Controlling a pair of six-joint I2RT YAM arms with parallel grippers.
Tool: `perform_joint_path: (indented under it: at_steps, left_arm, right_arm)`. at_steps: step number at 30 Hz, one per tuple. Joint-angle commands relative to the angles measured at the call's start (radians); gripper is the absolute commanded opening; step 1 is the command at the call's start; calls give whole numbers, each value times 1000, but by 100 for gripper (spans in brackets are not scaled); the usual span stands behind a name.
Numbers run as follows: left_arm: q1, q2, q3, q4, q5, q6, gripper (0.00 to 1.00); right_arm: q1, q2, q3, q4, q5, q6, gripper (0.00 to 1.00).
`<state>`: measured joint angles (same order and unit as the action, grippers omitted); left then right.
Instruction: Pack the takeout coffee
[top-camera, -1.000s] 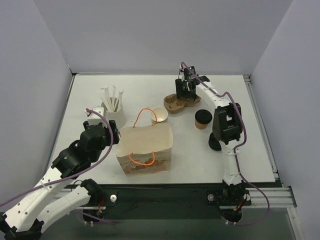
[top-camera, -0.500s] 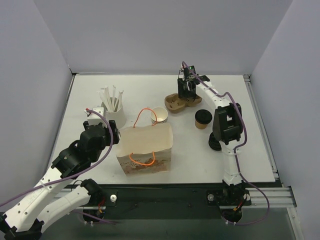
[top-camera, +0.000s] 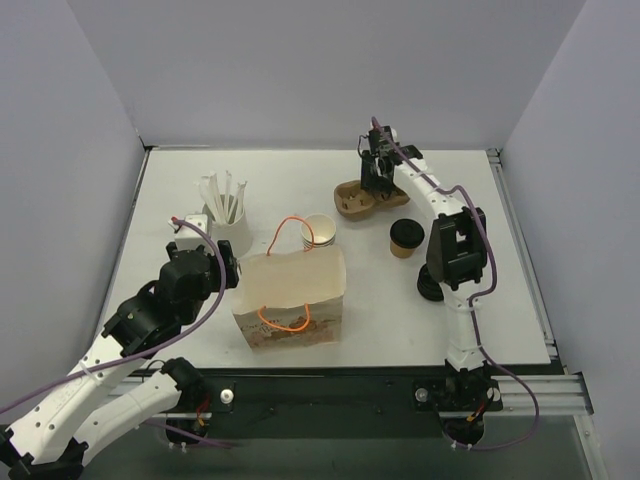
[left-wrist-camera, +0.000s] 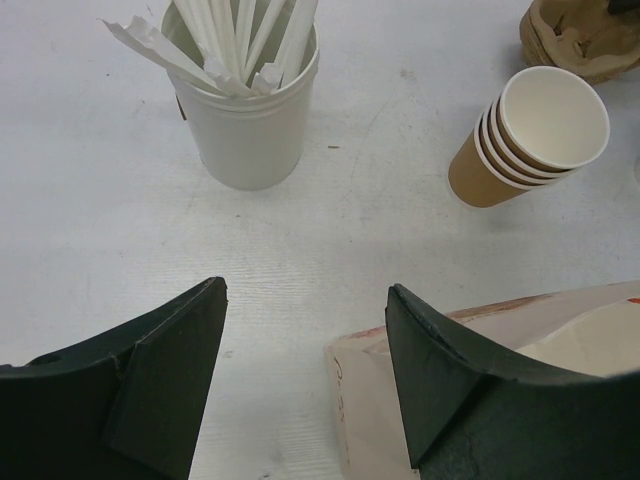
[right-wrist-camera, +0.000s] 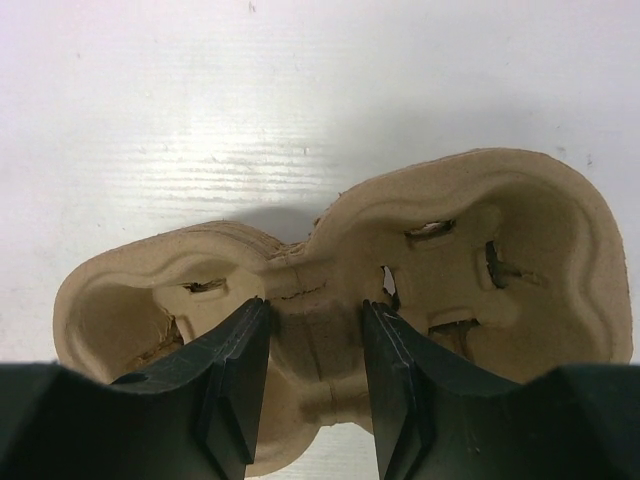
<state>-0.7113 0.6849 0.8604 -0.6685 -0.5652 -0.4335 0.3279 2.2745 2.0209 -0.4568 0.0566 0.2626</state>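
The takeout coffee (top-camera: 404, 238), a tan cup with a black lid, stands right of centre, untouched. Behind it lies a brown pulp cup carrier (top-camera: 358, 200). My right gripper (top-camera: 377, 180) is shut on it. In the right wrist view the fingers (right-wrist-camera: 315, 350) pinch the narrow bridge between the two wells of the carrier (right-wrist-camera: 500, 250), which throws a shadow on the table. A paper bag (top-camera: 292, 300) with orange handles stands open at the front. My left gripper (top-camera: 205, 270) is open by the bag's left side. Nothing sits between its fingers (left-wrist-camera: 305, 370), and the right one is over the bag's edge (left-wrist-camera: 480, 340).
A white tub of wrapped straws (top-camera: 228, 215) (left-wrist-camera: 245, 110) stands at the left. A nested stack of tan cups (top-camera: 318, 232) (left-wrist-camera: 530, 135) is just behind the bag. A dark round thing (top-camera: 430, 288) sits partly behind the right arm.
My right gripper has narrowed onto the carrier's middle, and it has shifted slightly right with the carrier. The left arm has not moved.
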Motion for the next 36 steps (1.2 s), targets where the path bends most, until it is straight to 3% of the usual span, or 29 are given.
perform_joint_path:
  at_steps: [1, 8, 14, 20, 22, 24, 29, 32, 36]
  left_arm:
    - [4, -4, 9, 58, 14, -1, 75]
    - [4, -10, 2, 58, 18, -2, 75]
    - [4, -8, 8, 52, 14, 1, 75]
    - [6, -15, -9, 52, 16, -8, 75]
    - [4, -16, -11, 53, 16, -10, 75]
    - [4, -18, -15, 55, 18, -13, 75]
    - [4, -7, -17, 61, 21, -10, 75]
    - [4, -2, -11, 61, 21, -10, 75]
    - [4, -11, -17, 56, 18, -13, 75]
  right_arm:
    - [-6, -150, 79, -23, 75, 44, 37]
    - [-7, -116, -2, -28, 92, 84, 37]
    - [-10, -69, 103, -112, 97, 93, 36]
    - [-12, -180, 61, -39, 35, 102, 36]
    - [9, -207, -48, 25, 101, 58, 35]
    - [36, -181, -50, 34, 228, -31, 36]
    - [10, -153, -57, 0, 85, 52, 36]
    - [-33, -161, -53, 12, -116, 156, 37]
    - [-14, -168, -42, -8, 47, 107, 37]
